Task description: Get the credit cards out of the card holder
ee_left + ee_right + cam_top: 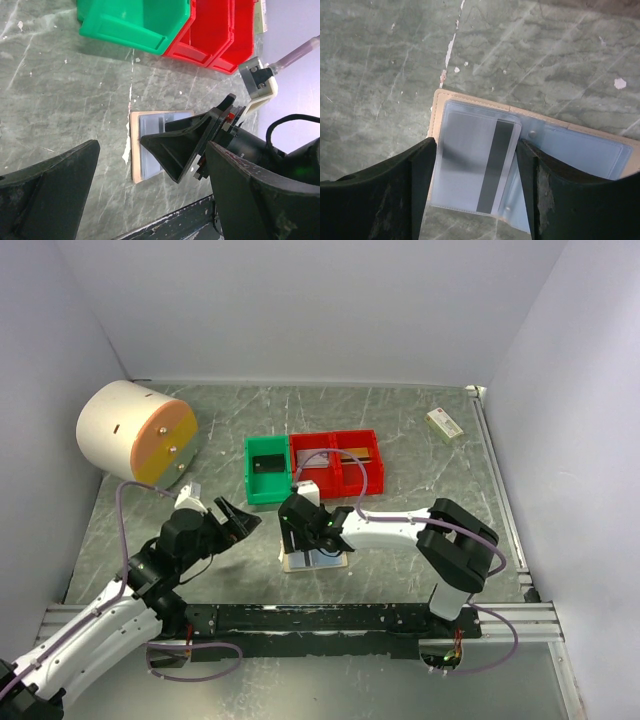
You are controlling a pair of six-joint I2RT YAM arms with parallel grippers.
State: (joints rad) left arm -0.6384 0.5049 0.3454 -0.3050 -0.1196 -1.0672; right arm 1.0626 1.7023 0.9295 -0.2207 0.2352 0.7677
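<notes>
**Grey card framed by the right claw, holder open on the table**

The silver-grey credit card [470, 160], with a dark stripe along its length, sits at one end pocket of the card holder [580, 150]. Its long axis runs crosswise to the holder's. The right gripper [476, 145] straddles it, a finger just beside each long edge; whether they pinch it cannot be told. The holder lies open and flat on the table [420, 470], nearer the arms than the green bin [267, 468] and red bins [338, 460]. The left gripper [238, 516] hovers to its left, spread wide and holding nothing.

Bins, drum and box on a green marbled worktop [420, 480].
Green bin [250, 472] touches the twin red bins [372, 478] at centre; cream drum [128, 430] with orange-yellow face upper left; small white-and-green box [444, 423] upper right.
</notes>
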